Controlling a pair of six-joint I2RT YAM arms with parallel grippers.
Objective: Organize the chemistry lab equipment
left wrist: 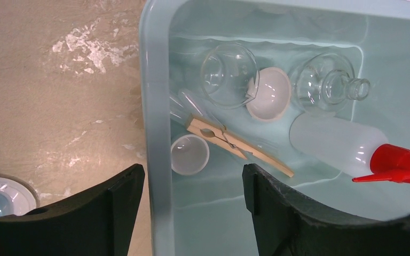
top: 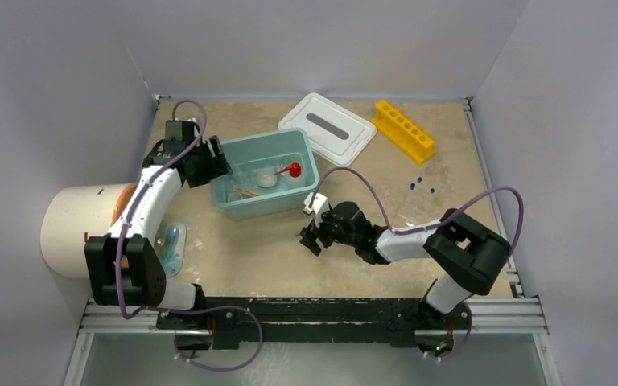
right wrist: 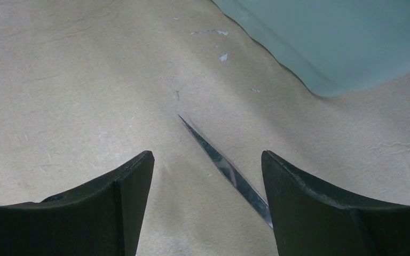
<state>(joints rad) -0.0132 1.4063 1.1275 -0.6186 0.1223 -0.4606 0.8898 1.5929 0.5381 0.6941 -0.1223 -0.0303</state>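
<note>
the left pincer [left wrist: 192, 172] is wide, one finger on each side of the teal tub [left wrist: 157, 106] wall — inside lie the squeeze bottle [left wrist: 341, 145], white bowls [left wrist: 269, 95] and a wooden peg [left wrist: 229, 143]. the right pincer [right wrist: 207, 157] is wide too, holding nothing, over the metal tweezers [right wrist: 227, 170] flat on the table [right wrist: 58, 80] near the tub.

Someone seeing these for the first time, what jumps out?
The open teal tub mid-table, with a red-nozzled squeeze bottle lying among glassware inside. Back right, a bright yellow rack stands beside the white lid. Metal tweezers lie under the open right gripper.
</note>
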